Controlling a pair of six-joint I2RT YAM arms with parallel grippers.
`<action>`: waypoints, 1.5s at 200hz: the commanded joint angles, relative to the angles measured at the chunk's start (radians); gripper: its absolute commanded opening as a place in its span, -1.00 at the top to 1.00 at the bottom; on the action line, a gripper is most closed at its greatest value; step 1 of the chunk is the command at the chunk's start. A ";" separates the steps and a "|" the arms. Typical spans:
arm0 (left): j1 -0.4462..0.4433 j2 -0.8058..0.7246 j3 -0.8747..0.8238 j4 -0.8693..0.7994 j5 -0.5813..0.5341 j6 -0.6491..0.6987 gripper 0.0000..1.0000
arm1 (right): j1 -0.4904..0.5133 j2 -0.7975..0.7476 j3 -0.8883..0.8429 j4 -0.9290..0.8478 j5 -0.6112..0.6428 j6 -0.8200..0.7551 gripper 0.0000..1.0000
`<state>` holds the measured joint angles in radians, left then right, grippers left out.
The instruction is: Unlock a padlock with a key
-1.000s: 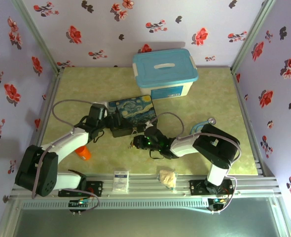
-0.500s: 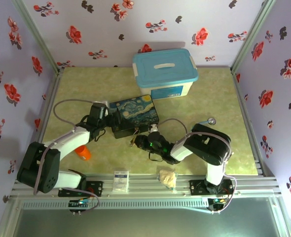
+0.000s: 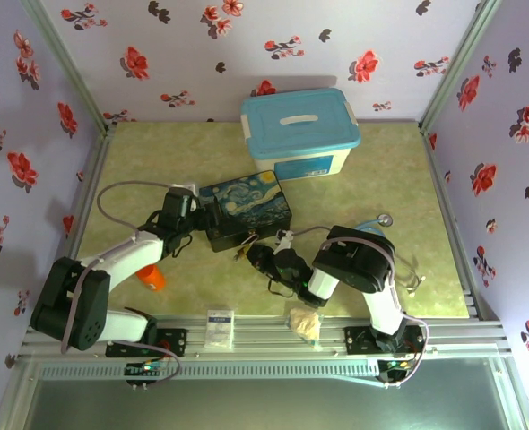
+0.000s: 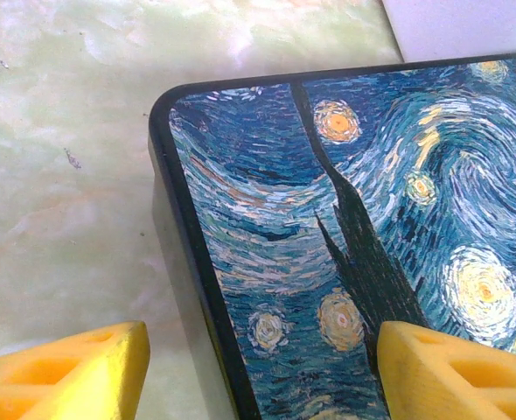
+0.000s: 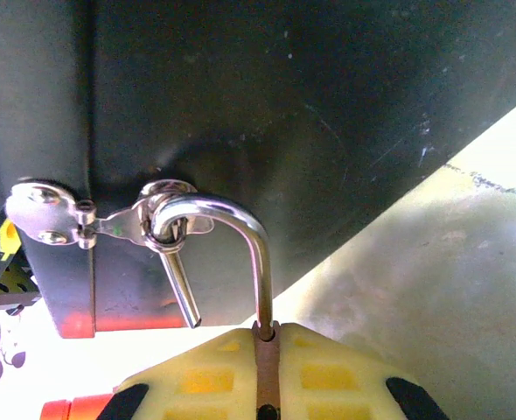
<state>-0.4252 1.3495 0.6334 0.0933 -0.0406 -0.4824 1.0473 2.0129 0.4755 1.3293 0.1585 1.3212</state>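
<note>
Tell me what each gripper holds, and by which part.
The right gripper holds the padlock, its shut jaws on the body at the foot of the shackle. The left gripper holds nothing: its open jaws straddle a corner of the tin.

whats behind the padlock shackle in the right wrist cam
Behind the padlock shackle: the tin, its dark side wall, and the silver hasp loop it hooks through. The padlock's body is covered by the right gripper, shut around it.
</note>
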 commanded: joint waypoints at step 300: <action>0.008 -0.015 -0.086 0.044 -0.067 0.009 -0.30 | 0.001 -0.029 -0.038 0.057 0.272 0.161 1.00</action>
<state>-0.4252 1.3472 0.5804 0.2031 -0.0711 -0.4725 1.0489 1.9499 0.4145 1.3392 0.4183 1.4590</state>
